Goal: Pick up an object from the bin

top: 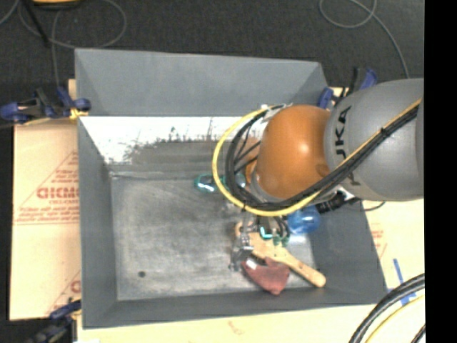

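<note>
My gripper (243, 247) hangs under the arm's orange cover, low in the right half of the bin near the front wall. Its tip is right against a dark red, rounded flat thing (268, 277) that lies on the bin floor. A tan wooden stick (294, 264) lies slanted across the top of that red thing and runs out to the right. I cannot tell whether anything is between the jaws.
A blue translucent thing (304, 223) lies just right of the gripper, partly under the arm. A small teal thing (206, 185) sits near the bin's back wall, left of the arm. The arm and its cables hide the right rear part of the bin.
</note>
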Robot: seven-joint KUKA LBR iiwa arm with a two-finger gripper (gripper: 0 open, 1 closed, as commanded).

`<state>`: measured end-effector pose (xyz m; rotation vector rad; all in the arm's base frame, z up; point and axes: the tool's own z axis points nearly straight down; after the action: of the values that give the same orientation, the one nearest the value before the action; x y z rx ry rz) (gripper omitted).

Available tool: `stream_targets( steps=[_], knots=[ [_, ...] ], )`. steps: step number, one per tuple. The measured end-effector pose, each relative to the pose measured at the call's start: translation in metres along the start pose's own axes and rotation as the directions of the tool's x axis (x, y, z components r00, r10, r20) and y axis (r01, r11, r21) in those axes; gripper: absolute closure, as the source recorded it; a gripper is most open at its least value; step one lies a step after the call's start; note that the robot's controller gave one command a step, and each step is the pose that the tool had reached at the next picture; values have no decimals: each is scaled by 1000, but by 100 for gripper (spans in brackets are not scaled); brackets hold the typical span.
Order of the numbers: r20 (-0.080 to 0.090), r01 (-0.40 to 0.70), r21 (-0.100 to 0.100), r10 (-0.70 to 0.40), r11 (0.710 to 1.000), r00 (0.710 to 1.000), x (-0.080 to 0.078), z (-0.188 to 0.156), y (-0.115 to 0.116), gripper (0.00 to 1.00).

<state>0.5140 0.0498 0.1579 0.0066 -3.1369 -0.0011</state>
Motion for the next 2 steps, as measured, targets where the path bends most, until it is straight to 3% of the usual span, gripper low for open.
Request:
stream_targets(
  steps=[1,2],
  knots=[
    [8,-1,0,1,1000,1000,-2,-4,0,0],
    [12,62,1,-62,998,998,-22,17,-22,0]
  ],
)
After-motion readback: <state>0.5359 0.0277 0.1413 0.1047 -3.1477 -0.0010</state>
